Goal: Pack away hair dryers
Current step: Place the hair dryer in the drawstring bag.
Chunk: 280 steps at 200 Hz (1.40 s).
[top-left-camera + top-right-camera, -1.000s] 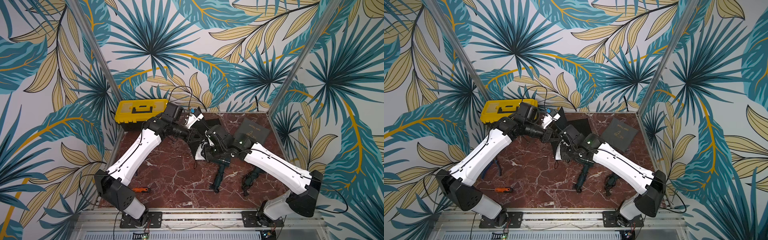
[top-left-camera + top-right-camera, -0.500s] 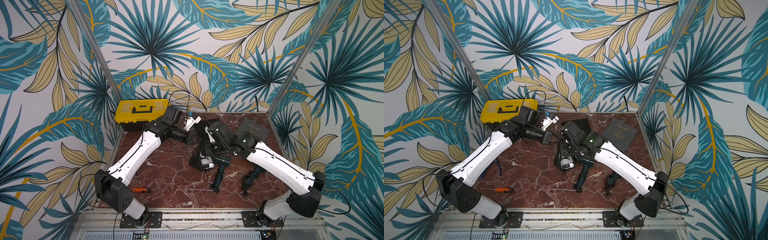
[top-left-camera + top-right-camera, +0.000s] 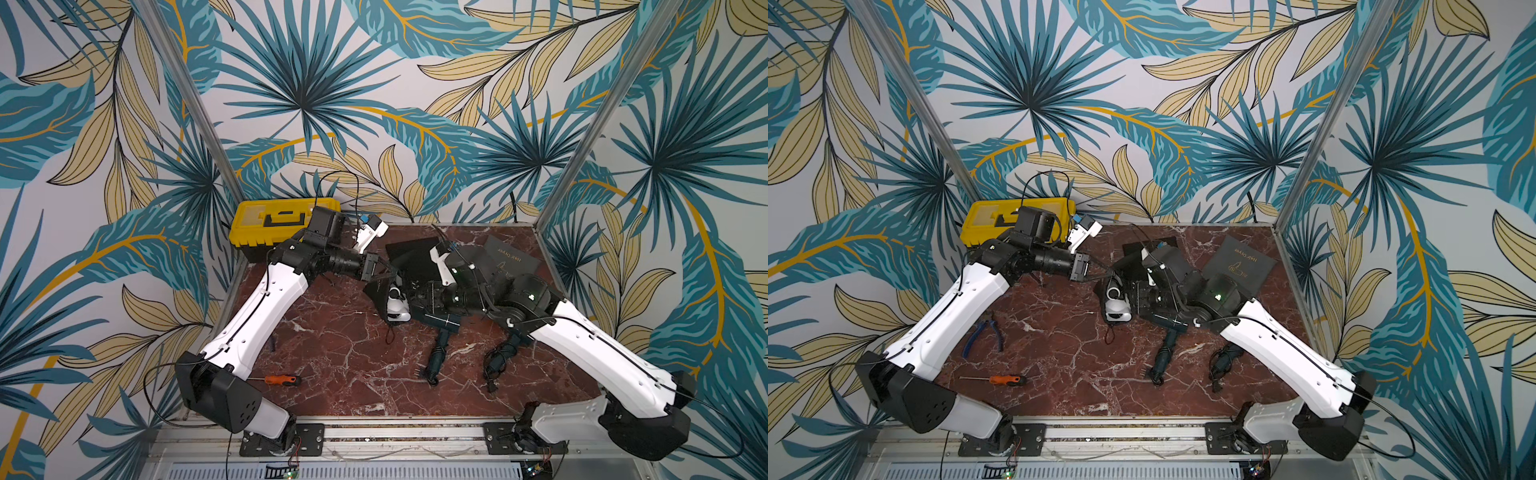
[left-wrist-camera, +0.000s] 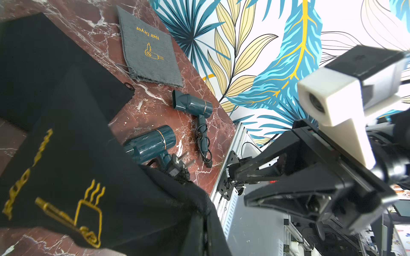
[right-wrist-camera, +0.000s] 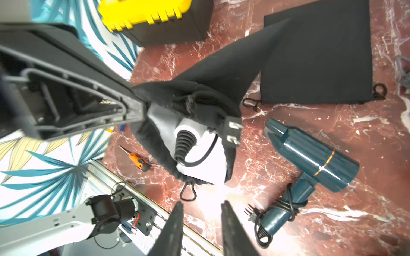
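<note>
Jaws on the left gripper (image 5: 138, 106) are pinched tight on the rim of the black pouch (image 5: 221, 66) and hold its mouth up off the marble table (image 3: 332, 374). The right gripper (image 5: 202, 205) has its jaws apart, with nothing between them. The white hair dryer (image 5: 199, 153) sits partway inside the pouch, near the middle of the table, and its cord end and plug (image 5: 233, 133) poke out. Seen from above, the white dryer lies at about 9 o'clock from the right jaws, just beside them, and at about 5 o'clock from the left jaws. Its long side seems to run from 12 to 6, bare end toward 6. The right arm is the free one and the nearer one, so I think it should push the dryer deeper in. One teal hair dryer (image 3: 442, 328) lies at 4 o'clock from the white one, and the other teal hair dryer (image 4: 193, 105) lies farther toward 3 o'clock. Both are out on the table, not in pouches yet.
</note>
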Motion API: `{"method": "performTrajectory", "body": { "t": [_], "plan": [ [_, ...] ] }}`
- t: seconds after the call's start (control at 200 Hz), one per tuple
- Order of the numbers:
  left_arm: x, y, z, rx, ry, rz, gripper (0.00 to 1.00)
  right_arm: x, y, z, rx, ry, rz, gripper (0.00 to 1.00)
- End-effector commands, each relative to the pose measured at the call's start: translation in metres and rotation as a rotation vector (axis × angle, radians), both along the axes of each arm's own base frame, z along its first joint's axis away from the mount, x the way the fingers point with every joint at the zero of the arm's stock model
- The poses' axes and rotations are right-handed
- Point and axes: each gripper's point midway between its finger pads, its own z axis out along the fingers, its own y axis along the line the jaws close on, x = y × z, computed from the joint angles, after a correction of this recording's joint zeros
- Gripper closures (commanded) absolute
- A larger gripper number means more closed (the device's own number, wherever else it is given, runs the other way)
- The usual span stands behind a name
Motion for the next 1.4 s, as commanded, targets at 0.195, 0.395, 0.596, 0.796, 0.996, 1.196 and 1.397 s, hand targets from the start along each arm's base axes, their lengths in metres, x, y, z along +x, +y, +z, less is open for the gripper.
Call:
{"method": "performTrajectory", "body": {
  "t": [0.195,0.395,0.596,0.796,0.996,1.196,1.397],
  "plan": [
    [-0.01,0.008,0.061,-0.132,-0.128,-0.055,1.0,0.014,-0.003,-0.049,-0.085,-0.007,-0.046,0.71],
    [-0.017,0.008,0.067,-0.151,-0.132,-0.073,1.0,0.022,-0.004,-0.036,-0.077,-0.065,-0.056,0.68],
    [-0.016,0.008,0.065,-0.149,-0.125,-0.072,1.0,0.024,0.009,-0.039,-0.058,-0.055,-0.017,0.65],
    [-0.016,0.008,0.066,-0.153,-0.122,-0.075,1.0,0.029,0.022,-0.049,-0.038,-0.045,-0.007,0.63],
    [-0.019,0.008,0.069,-0.162,-0.122,-0.082,1.0,0.034,0.015,-0.058,-0.078,-0.049,-0.041,0.63],
    [-0.021,0.009,0.074,-0.176,-0.121,-0.093,1.0,0.036,0.013,-0.067,-0.107,-0.04,-0.032,0.64],
    [-0.02,0.011,0.076,-0.186,-0.118,-0.093,1.0,0.04,0.015,-0.073,-0.118,-0.037,-0.04,0.66]
  ]
}}
